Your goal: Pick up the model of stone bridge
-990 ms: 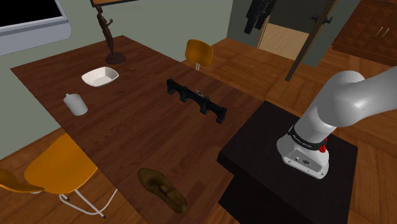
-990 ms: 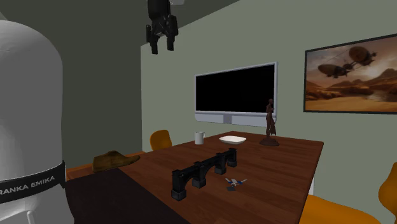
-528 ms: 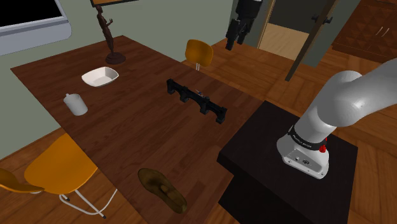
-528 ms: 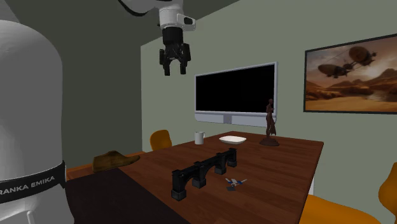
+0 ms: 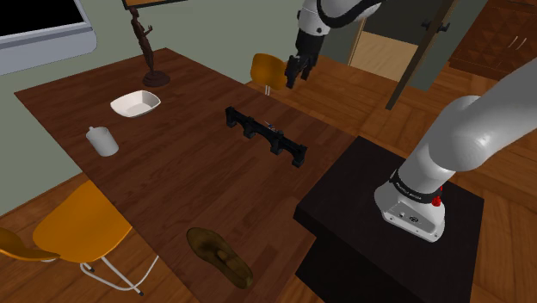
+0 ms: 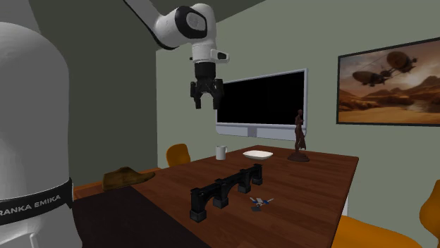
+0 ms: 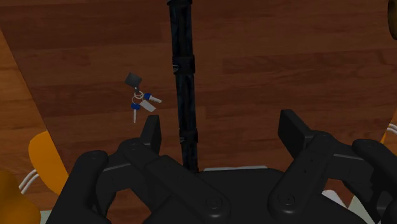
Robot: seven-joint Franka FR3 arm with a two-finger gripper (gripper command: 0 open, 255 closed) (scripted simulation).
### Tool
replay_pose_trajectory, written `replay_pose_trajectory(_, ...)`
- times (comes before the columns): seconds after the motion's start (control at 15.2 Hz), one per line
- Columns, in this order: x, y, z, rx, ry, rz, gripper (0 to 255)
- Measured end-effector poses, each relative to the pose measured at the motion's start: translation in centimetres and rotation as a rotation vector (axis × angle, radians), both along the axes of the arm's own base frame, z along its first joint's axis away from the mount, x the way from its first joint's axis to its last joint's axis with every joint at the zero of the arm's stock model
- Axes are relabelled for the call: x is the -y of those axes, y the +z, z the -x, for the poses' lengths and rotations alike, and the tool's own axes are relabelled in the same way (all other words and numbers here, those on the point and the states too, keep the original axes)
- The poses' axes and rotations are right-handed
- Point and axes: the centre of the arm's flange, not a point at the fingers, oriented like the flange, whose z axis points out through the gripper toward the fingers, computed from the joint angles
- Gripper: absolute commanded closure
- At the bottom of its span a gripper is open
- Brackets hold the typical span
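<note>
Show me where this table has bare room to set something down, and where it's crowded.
Widest bare wood on the table: between the black bridge model, the white jar and the brown hat. Smaller patch: between the white dish and the bridge model. Crowded: the keys lie close beside the bridge model, and the statuette stands near the dish.

Black bridge model (image 5: 266, 137), brown wood-grain table (image 5: 181, 176) (keys (image 7: 141, 102) prob. blue).
</note>
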Motion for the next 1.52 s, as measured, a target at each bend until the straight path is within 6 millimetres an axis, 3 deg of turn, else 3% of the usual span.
replay_pose_trajectory(0.99, 0.1, -16.5, -11.5, -0.023, 0.003, 0.021, 0)
replay_pose_trajectory(1.52, 0.2, -25.4, -16.5, -0.037, 0.006, 0.032, 0)
